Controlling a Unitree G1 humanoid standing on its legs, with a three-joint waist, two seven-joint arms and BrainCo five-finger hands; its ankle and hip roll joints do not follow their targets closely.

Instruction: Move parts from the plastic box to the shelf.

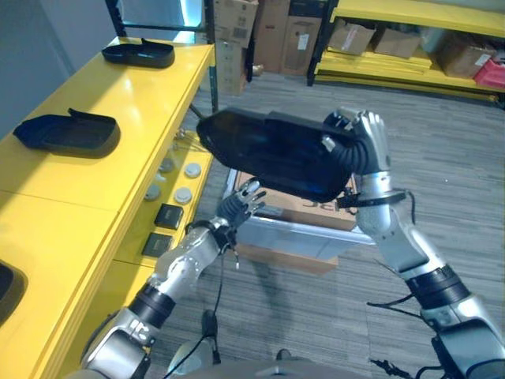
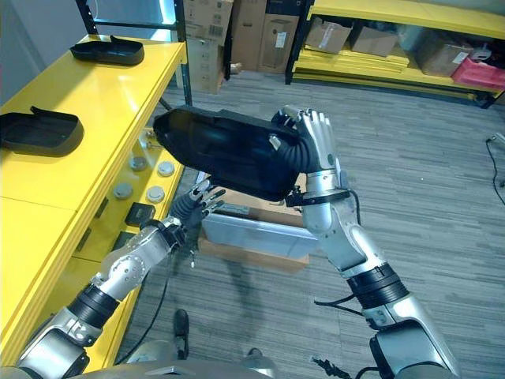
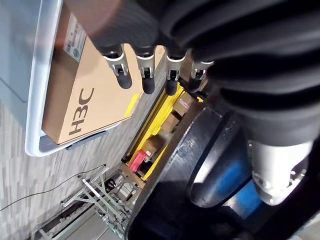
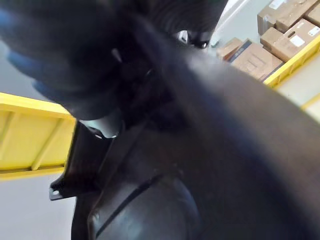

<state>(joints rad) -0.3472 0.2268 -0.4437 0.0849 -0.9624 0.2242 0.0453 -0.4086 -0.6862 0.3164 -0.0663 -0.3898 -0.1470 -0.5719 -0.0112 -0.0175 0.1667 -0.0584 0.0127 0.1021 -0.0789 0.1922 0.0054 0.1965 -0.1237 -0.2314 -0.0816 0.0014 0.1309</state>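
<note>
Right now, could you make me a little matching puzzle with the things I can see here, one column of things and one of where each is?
Things:
1. large black moulded plastic part
2. grey plastic box
3. left hand
4. smaller black moulded part

Places or states:
a. lying on the yellow shelf
b. held up in the air by the right hand
c. standing on a cardboard box
d. fingers straight, holding nothing

Pairs: 1-b, 2-c, 3-d, 4-a

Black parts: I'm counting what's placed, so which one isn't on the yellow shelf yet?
The large black part held in the air by the right hand, above the plastic box; the three others lie on the yellow shelf.
</note>
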